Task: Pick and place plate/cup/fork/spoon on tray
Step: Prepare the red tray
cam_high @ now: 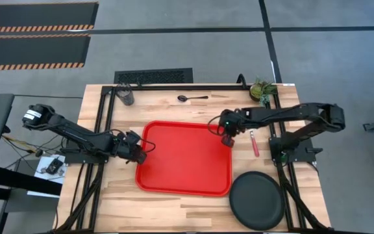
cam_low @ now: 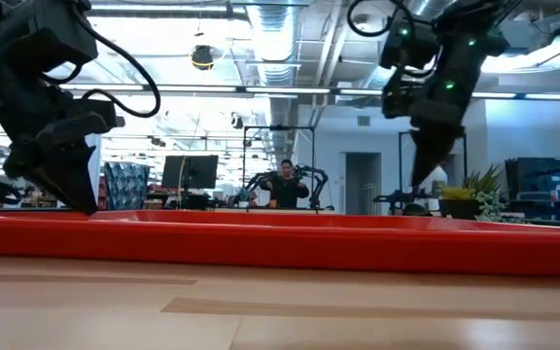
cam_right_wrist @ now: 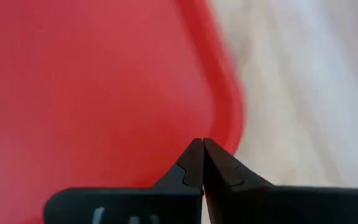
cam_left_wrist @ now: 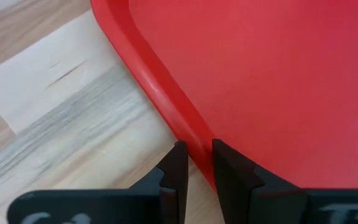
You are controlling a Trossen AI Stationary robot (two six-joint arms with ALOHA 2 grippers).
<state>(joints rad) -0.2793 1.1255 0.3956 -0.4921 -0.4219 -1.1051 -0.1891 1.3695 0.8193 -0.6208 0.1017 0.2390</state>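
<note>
The red tray (cam_high: 184, 159) lies flat in the middle of the table. My left gripper (cam_high: 137, 151) is at the tray's left rim, shut on it. My right gripper (cam_high: 228, 140) is shut and holds nothing. It hangs over the tray's far right corner, its tips just inside the rim (cam_right_wrist: 225, 93). The black plate (cam_high: 257, 200) lies on the table near the tray's near right corner. The pinkish fork (cam_high: 254, 143) lies right of the tray. The black spoon (cam_high: 192, 98) lies beyond the tray's far edge. The dark cup (cam_high: 126, 95) stands at the far left. My left gripper pinches the tray's left rim (cam_left_wrist: 190, 138) between its two fingers, one finger (cam_left_wrist: 230, 171) inside the tray and the other outside over the table. The fingers slant down from the table's left side. The tray rests flat on the table. My right gripper's shut tips (cam_right_wrist: 202, 144) are close over the tray; I cannot tell whether they touch it.
A small green potted plant (cam_high: 263, 90) stands at the far right corner, behind my right arm. A black vent grille (cam_high: 153, 77) lies past the far edge. Bare wood shows along the near edge, left of the plate. A person shows far off in the low view (cam_low: 285, 185).
</note>
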